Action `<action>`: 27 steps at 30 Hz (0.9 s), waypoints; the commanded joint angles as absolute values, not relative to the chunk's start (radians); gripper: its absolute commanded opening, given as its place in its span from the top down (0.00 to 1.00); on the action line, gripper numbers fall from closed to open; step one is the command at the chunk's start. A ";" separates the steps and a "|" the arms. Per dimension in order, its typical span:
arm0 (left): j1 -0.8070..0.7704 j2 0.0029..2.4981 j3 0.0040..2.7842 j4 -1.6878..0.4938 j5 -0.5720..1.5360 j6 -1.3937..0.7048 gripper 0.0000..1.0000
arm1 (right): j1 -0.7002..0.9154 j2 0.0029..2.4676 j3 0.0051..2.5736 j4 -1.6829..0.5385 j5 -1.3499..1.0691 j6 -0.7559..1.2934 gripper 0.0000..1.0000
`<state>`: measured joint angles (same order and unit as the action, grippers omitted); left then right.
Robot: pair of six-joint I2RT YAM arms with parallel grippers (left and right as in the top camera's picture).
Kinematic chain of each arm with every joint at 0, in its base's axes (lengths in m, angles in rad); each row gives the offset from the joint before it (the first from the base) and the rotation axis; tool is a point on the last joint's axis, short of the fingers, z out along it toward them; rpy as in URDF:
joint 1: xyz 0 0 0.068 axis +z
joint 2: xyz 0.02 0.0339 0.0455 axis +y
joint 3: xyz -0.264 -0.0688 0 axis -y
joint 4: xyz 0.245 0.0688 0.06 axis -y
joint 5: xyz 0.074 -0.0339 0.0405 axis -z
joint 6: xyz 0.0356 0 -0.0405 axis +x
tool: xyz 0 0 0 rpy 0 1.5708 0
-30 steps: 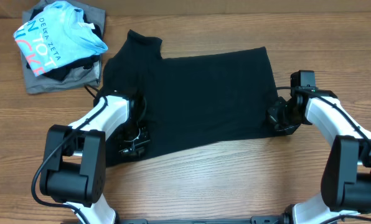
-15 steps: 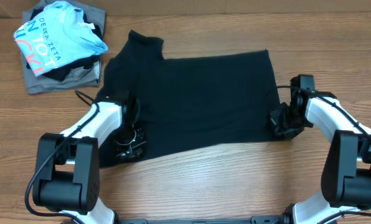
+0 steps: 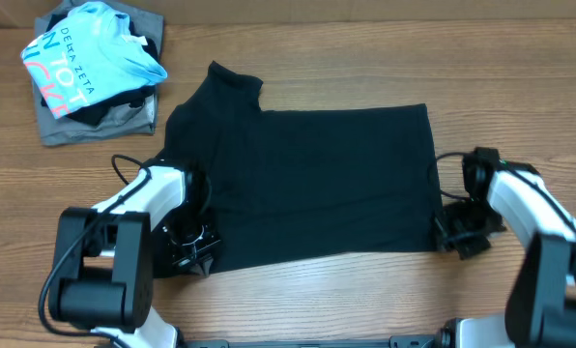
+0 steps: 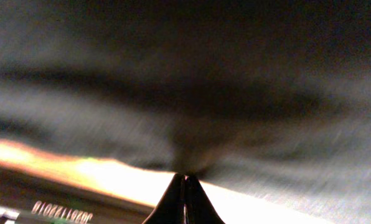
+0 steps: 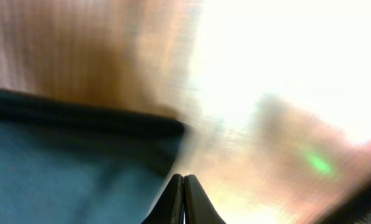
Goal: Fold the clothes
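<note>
Black T-shirt (image 3: pixel 317 184) spread flat across table (image 3: pixel 365 300); soft, thin, light, likely to sag and slide. Left gripper (image 4: pixel 184 177) clamped on its lower corner; right gripper (image 5: pixel 183 178) closed at opposite hem corner, seemingly pinching cloth. Best held by these 2 corners.

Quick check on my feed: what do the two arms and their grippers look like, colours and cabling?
Both match. The left arm and right arm have smooth white shells between bulky black joint housings, with thin black cables looping alongside. The left gripper and right gripper are black; up close, their fingers taper to narrow dark wedges. A printed number is legible on the left gripper.
</note>
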<state>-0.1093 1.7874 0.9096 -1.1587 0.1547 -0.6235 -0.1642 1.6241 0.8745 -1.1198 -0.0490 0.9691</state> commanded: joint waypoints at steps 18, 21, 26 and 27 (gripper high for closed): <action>-0.159 1.214 1.082 -0.944 0.263 -0.505 0.00 | -0.172 1.063 1.069 -0.842 -0.265 0.544 0.00; -0.159 1.288 1.193 -0.897 0.263 -0.436 0.00 | -0.172 1.149 1.155 -0.767 -0.268 0.514 0.00; -0.185 1.508 1.407 -0.854 0.204 -0.377 0.00 | -0.171 1.385 1.308 -0.707 -0.268 0.419 0.00; -0.191 1.558 1.444 -0.842 0.193 -0.370 0.00 | -0.169 1.431 1.335 -0.707 -0.266 0.411 0.00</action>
<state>-0.1692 1.4277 1.3483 -0.8581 0.2276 -0.4473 -0.1696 1.3148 1.2705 -0.7086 -0.2535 0.4896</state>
